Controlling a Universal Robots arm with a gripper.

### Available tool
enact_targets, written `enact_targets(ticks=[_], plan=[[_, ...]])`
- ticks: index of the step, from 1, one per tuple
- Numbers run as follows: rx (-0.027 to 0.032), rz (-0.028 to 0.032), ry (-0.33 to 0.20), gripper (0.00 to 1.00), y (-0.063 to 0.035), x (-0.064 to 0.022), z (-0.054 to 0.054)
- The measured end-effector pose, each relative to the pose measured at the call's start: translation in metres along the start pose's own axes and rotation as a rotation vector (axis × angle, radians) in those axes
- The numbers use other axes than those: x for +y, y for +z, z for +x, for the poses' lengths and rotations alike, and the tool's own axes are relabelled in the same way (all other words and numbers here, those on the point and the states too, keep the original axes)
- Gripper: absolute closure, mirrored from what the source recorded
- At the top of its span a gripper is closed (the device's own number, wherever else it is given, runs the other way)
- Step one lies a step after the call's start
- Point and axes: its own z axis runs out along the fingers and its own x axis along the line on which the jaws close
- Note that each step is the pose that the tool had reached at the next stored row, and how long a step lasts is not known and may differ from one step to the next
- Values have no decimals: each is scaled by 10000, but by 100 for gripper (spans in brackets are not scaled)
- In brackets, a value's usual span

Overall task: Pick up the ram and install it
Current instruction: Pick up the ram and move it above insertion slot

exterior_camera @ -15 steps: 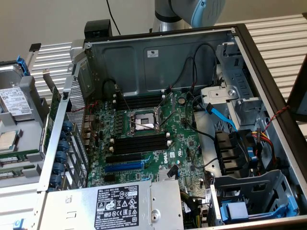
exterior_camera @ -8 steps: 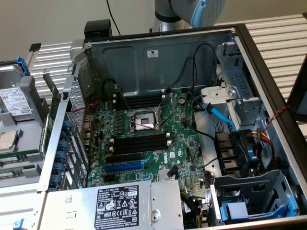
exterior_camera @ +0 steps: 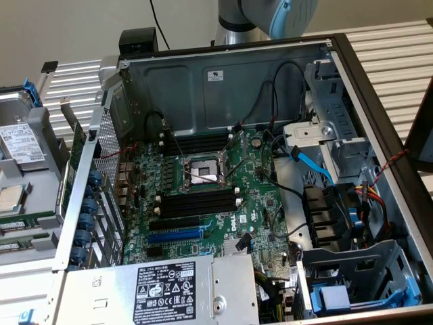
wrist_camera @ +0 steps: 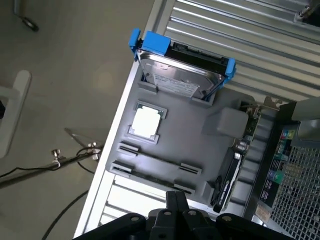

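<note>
- The gripper (wrist_camera: 176, 199) is seen with its fingers pressed together, and nothing is held between them
- The ram (wrist_camera: 150, 177) is taken to be the thin dark strip stood on edge in the grey tray (wrist_camera: 200, 147), in the holder nearest the gripper
- A hard drive (wrist_camera: 180, 80) and a processor (wrist_camera: 146, 121) are kept in the same tray
- The tray is set at the exterior view's left of the open computer case (exterior_camera: 230, 81)
</note>
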Motion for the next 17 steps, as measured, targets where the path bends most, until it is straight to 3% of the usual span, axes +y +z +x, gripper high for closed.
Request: enact_targets(ticks=[17], plan=[[158,53,-3075,89,39,-2,-1]])
